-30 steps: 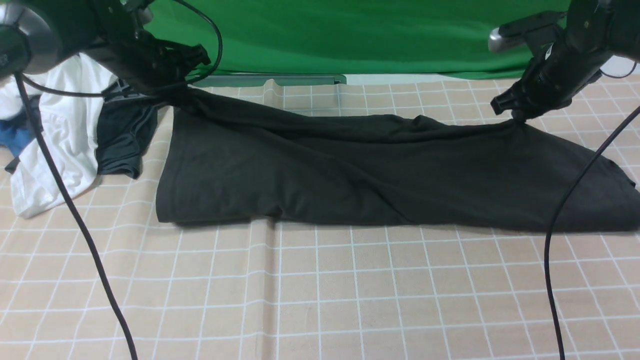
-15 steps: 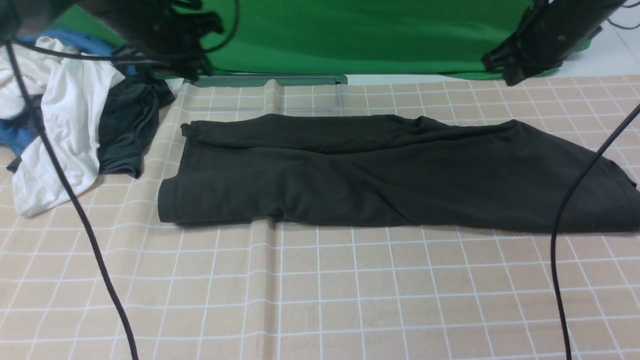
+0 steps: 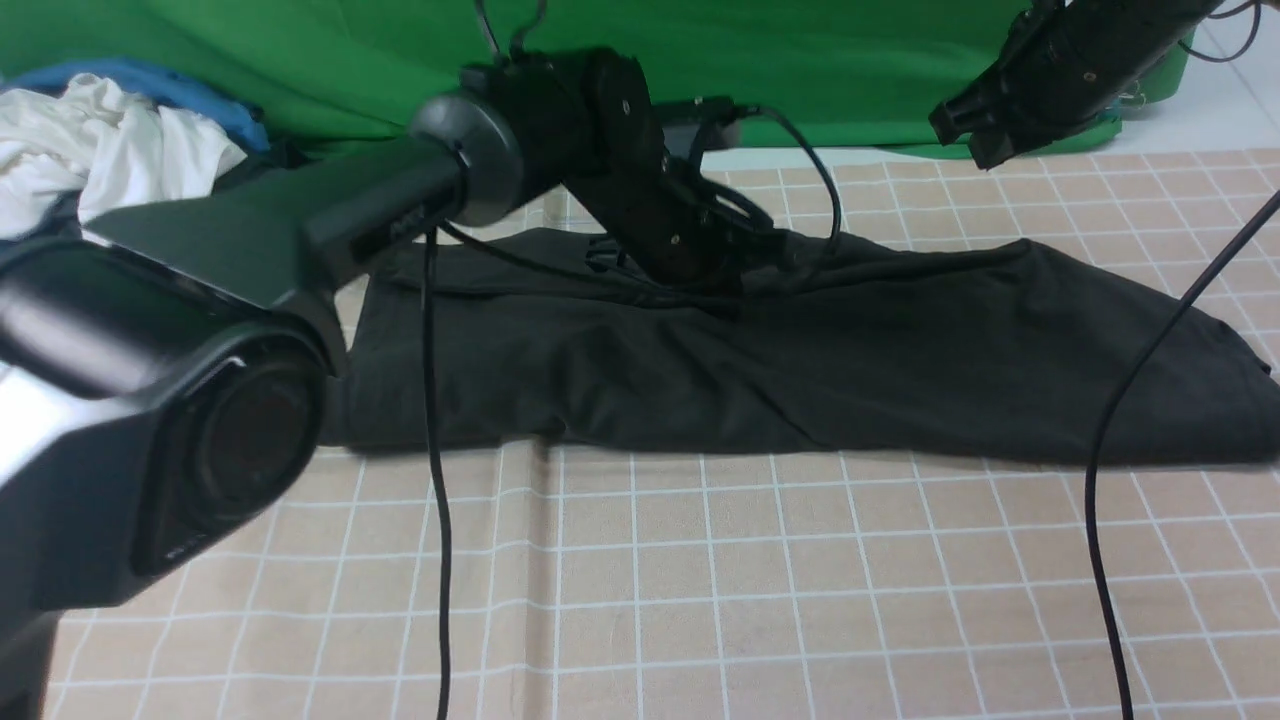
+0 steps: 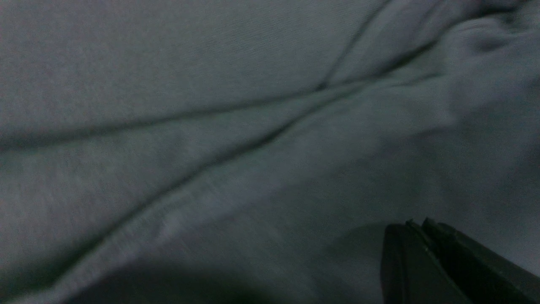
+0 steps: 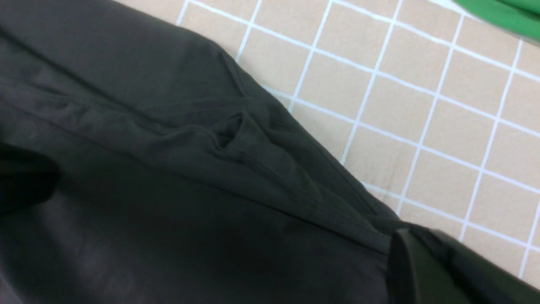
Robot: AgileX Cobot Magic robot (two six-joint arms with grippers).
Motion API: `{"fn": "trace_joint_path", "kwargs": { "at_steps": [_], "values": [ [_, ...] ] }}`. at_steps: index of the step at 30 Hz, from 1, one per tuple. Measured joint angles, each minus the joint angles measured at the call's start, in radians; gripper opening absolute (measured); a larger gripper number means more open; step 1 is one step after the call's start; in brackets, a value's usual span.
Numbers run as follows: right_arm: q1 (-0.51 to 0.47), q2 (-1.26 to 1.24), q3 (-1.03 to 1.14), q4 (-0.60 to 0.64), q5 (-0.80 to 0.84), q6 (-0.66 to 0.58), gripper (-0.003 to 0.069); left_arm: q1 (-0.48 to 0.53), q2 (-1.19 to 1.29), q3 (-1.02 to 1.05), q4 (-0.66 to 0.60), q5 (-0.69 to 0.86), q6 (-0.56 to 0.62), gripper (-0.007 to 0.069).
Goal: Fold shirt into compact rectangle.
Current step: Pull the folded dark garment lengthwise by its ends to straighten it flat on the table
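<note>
The black shirt [image 3: 800, 360] lies folded lengthwise as a long band across the checked cloth, with its right end tapering toward the table's right edge. My left arm reaches across it. The left gripper [image 3: 715, 285] is shut low over the shirt's far middle edge. In the left wrist view the shut jaws [image 4: 415, 223] hover over creased fabric [image 4: 211, 126] with nothing between them. My right gripper [image 3: 972, 135] hangs high at the far right, shut and empty. The right wrist view shows its tips [image 5: 405, 236] above the shirt's hemmed edge [image 5: 168, 169].
A pile of white and blue clothes [image 3: 110, 160] sits at the far left, partly behind my left arm. A green backdrop [image 3: 800, 60] closes the far side. Black cables [image 3: 1130, 400] hang over the beige checked tablecloth [image 3: 700, 600] in front of the shirt.
Both grippers let go of the shirt's far edge and it dropped flat. The left arm has swung right over the shirt's middle. The right gripper rose and shut.
</note>
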Motion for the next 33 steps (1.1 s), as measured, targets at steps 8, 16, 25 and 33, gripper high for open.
{"fn": "trace_joint_path", "kwargs": {
  "at_steps": [8, 16, 25, 33],
  "values": [
    [0.000, 0.000, 0.000, 0.003, 0.001, 0.004, 0.0038, 0.023, 0.054, -0.005, 0.019, -0.080, -0.004, 0.0019],
    [0.000, 0.000, 0.000, 0.061, 0.005, 0.007, 0.0038, 0.083, 0.095, -0.009, 0.024, -0.290, -0.004, 0.0019],
    [0.000, 0.000, 0.000, 0.086, 0.092, -0.001, 0.0038, 0.208, 0.079, -0.096, -0.010, -0.216, -0.004, 0.0019],
    [0.000, 0.030, -0.002, 0.096, 0.067, -0.021, 0.0038, 0.246, -0.059, -0.192, -0.026, 0.167, 0.108, 0.0019]
  ]
}}
